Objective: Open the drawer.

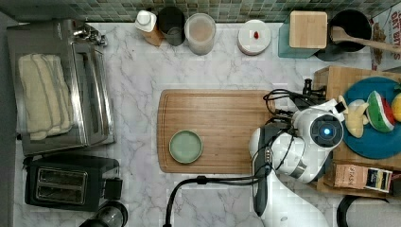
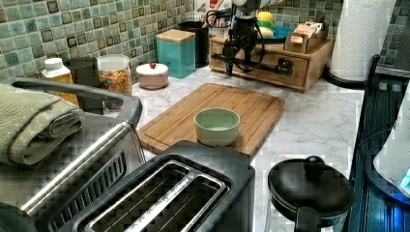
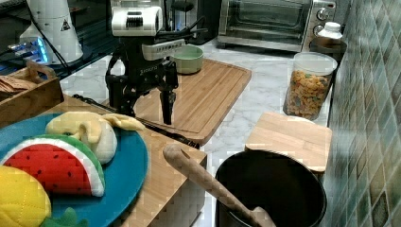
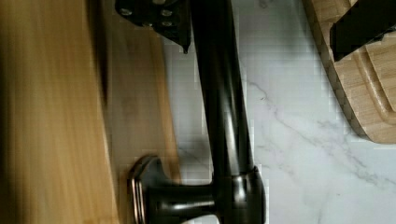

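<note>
I've got the hand [image 3: 144, 101] down at the drawer [image 2: 261, 63] under the fruit plate at the left view's far end, fingers spread either side of its black bar handle [image 4: 222, 93], nothing pinched yet, drawer looks shut, so the pull is all ahead

Drawer [image 2: 270, 65]: light wood front, set in a low wooden cabinet on the marble counter, at the left view's upper right. Appears shut, front flush with cabinet face. Long black bar handle [image 4: 219, 88] runs horizontally across the front, standing off it on a flared post.
</note>
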Controlling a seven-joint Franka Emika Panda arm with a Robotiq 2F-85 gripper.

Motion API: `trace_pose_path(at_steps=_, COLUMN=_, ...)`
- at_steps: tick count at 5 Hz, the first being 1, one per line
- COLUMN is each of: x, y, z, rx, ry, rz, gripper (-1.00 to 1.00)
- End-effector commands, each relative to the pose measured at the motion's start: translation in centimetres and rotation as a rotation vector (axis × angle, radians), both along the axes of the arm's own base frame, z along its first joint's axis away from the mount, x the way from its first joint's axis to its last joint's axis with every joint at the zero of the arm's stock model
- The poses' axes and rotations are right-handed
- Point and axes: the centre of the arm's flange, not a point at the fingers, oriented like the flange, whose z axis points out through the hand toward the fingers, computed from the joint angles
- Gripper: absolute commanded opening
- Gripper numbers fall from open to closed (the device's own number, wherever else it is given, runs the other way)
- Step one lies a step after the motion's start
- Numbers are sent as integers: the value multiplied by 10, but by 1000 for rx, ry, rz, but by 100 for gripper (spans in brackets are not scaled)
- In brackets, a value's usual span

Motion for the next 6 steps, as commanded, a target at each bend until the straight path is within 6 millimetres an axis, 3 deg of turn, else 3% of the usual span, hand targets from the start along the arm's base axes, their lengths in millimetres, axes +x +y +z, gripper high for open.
trace_pose_path(at_steps=1, x=2, y=44, z=10, rx=81, ry=27, rz=59, gripper=100)
trace_pose_path(at_steps=2, x=16, y=74, z=5, rx=122, ry=28, rz=73, gripper=100)
trace_pose_path(at_steps=3, x=27, y=118, z=-10, rx=131, ry=2, rz=95, gripper=100)
trace_pose_path(at_steps=4, x=35, y=170, z=-13, rx=143, ry=-17, rz=91, gripper=100)
trace_pose_path(at_steps=5, x=39, y=223, z=-7, rx=139, ry=4, rz=69, gripper=100)
trace_pose_path(at_steps=6, x=42, y=259, z=-2, rx=133, ry=36, rz=88, gripper=100)
